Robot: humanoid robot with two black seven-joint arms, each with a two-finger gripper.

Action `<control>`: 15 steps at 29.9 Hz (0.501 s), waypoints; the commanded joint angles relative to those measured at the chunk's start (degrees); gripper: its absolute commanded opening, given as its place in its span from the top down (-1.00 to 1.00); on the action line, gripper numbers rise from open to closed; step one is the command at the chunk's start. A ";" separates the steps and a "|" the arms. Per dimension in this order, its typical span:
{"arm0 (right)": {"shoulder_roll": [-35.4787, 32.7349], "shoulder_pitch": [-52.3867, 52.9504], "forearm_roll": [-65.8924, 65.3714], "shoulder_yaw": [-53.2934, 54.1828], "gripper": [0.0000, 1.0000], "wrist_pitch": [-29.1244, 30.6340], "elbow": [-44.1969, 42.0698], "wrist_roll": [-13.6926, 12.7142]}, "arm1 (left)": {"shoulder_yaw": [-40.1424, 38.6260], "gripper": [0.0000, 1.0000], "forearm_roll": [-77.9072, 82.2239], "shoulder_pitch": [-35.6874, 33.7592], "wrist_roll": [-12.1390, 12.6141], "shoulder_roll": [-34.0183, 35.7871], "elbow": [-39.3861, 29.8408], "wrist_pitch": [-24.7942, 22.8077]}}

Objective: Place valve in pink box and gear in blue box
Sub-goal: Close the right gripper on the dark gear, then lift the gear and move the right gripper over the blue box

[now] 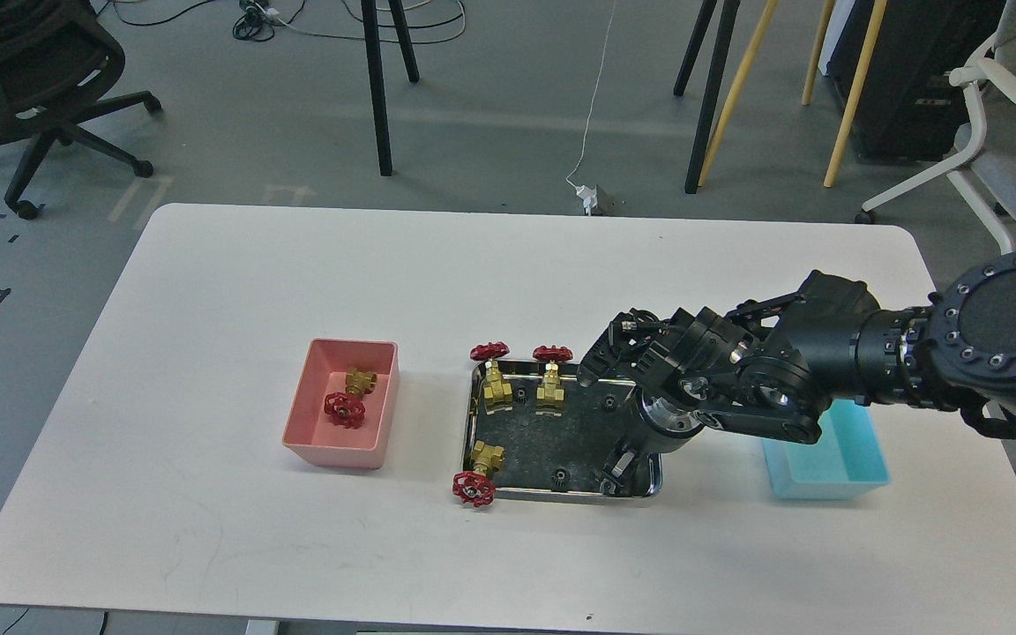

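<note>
Probably a lab, office chairs (41, 97), floor cables (287, 22), tripod legs (720, 88)

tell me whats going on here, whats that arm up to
The right arm reaches down into the steel tray in the middle of the table, its gripper low near the tray's front right corner, close to a small black gear. One valve already lies in the pink box. Three more valves sit at the tray's left and back edges. The blue box is partly hidden behind the arm. The left arm is out of view.
</note>
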 commanded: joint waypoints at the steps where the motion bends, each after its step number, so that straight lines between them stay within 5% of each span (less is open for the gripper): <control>1: 0.00 -0.08 0.01 0.09 0.46 0.00 0.03 -0.05 | 0.00 -0.85 -0.06 0.00 0.06 0.07 0.00 0.01; 15: -2.18 4.66 3.95 6.84 0.75 0.00 -0.15 -0.05 | 0.17 -0.85 -0.05 0.09 0.15 -0.11 0.00 0.01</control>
